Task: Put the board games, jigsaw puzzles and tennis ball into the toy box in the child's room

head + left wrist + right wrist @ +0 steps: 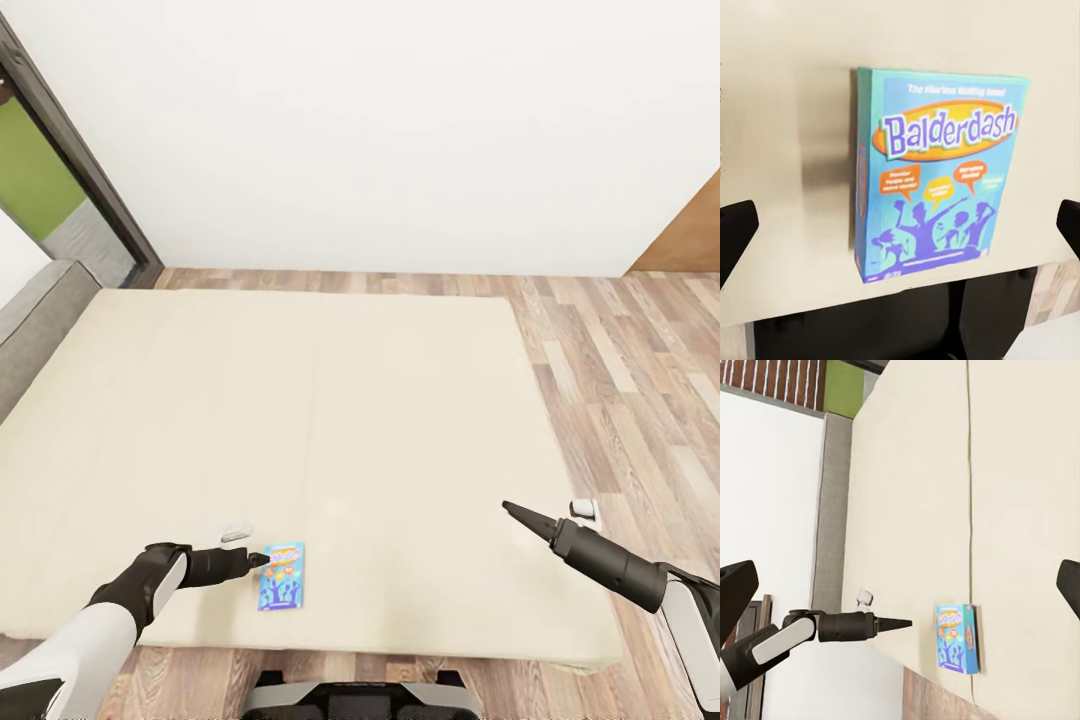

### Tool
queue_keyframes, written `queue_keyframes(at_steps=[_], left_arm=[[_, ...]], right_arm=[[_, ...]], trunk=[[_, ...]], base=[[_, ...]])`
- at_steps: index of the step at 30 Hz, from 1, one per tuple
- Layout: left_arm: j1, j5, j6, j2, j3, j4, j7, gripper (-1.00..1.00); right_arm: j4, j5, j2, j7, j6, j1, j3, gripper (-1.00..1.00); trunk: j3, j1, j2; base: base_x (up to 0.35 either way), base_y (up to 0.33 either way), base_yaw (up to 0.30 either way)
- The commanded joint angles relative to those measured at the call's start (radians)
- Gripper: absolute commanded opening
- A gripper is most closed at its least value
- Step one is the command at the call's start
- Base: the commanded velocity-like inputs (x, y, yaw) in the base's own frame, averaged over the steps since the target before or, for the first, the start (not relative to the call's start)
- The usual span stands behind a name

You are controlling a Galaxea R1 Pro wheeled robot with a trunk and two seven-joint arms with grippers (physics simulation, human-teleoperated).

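Note:
A light blue board game [281, 576], a cartoon Balderdash box [937, 176], lies flat on the beige bed [350, 400] near its front edge. My left gripper [262, 560] hovers just left of the box, its tip at the box's upper left corner. Its dark fingertips [735, 232] stand wide apart at either side of the box, so it is open and holds nothing. My right gripper [508, 507] hangs over the bed's right part, well away from the box [958, 637], and is open and empty. The left gripper [904, 623] points at the box from the side.
A grey upholstered headboard [40, 310] runs along the bed's left side, and a dark-framed doorway [80, 170] is behind it. Wood floor [620, 380] lies right of the bed, a white wall is behind, and a brown panel [690, 240] is at far right.

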Motion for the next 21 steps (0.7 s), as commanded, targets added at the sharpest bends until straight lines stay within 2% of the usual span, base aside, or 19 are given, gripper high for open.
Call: queue_keyframes(at_steps=[1, 5, 11, 16, 21], left_arm=[[-0.004, 0.002, 0.012, 0.0, 0.006, -0.004, -0.003, 1.0], [-0.042, 0.0, 0.035, -0.002, 0.007, -0.017, 0.0, 1.0], [-0.102, 0.0, 0.104, -0.005, 0.008, -0.024, 0.008, 1.0], [-0.119, -0.001, 0.13, -0.016, 0.007, -0.029, 0.023, 1.0], [-0.144, -0.001, 0.144, -0.038, 0.007, -0.031, 0.06, 1.0]], right_arm=[[0.0, -0.001, 0.0, 0.002, 0.005, -0.001, -0.001, 1.0], [0.01, -0.001, 0.0, 0.001, 0.005, -0.001, -0.001, 1.0], [0.02, -0.001, 0.0, 0.0, 0.005, -0.001, -0.001, 1.0], [0.023, -0.001, -0.001, 0.0, 0.005, -0.001, -0.001, 1.0], [0.025, -0.001, 0.0, 0.0, 0.005, -0.001, -0.001, 1.0]], trunk=[[-0.003, 0.0, -0.002], [-0.01, 0.0, -0.002], [-0.019, 0.0, -0.002], [-0.028, 0.0, -0.002], [-0.036, 0.0, -0.002]], base=[[0.0, 0.0, 0.0], [0.0, 0.0, 0.0], [0.0, 0.0, 0.0], [0.0, 0.0, 0.0], [0.0, 0.0, 0.0]])
